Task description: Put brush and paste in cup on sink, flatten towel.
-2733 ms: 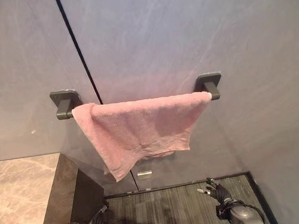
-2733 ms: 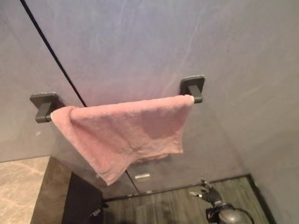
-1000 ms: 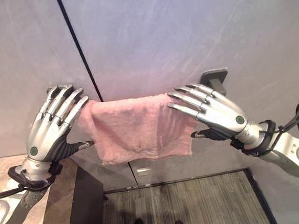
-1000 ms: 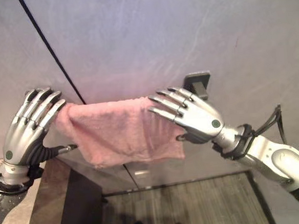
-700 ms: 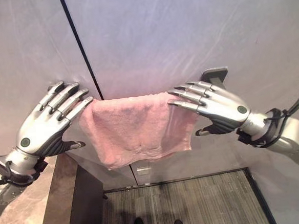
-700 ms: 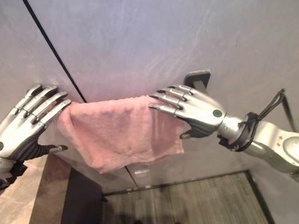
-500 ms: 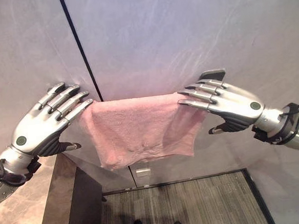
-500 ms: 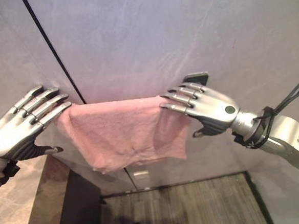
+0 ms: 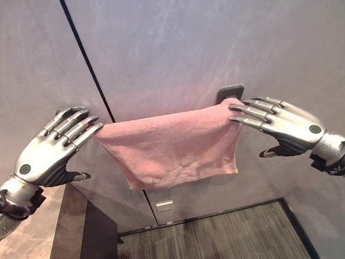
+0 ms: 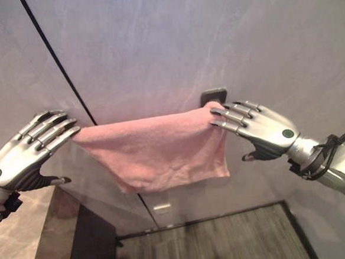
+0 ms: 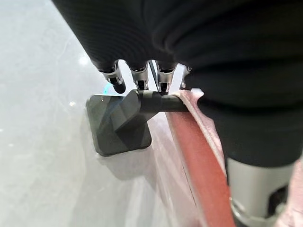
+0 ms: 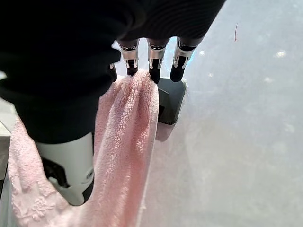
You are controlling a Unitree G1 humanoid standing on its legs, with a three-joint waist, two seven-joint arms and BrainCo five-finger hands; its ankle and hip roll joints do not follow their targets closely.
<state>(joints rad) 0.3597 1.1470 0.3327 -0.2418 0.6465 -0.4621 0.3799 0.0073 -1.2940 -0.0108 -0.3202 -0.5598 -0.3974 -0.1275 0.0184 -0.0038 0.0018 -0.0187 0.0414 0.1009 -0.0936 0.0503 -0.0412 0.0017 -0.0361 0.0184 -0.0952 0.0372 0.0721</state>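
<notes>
Both hands are up at the wall — the left hand (image 9: 41,157) reaches in palm down, fingers straight and a little fanned, their tips lying on the left end of the pink towel (image 9: 173,144) where it meets the rail. The left wrist view shows those dark fingertips (image 11: 119,87) resting on the dark rail just beside its left bracket (image 11: 118,124), nothing curled round it. Over on the other side the right hand (image 9: 291,126) mirrors it: fingers straight, thumb hanging free below, tips pressed onto the towel's right end right in front of the right bracket (image 9: 231,92). The towel hangs over the rail between the two hands, top edge drawn fairly level, its lower edge slanting, slightly lower toward the left. No writing to be read anywhere. Behind it all stands a grey stone wall (image 9: 214,43) with a dark vertical seam (image 9: 87,58); below, a strip of striped grey floor (image 9: 216,239), and at the lower left the corner of a marble counter (image 9: 27,258).
</notes>
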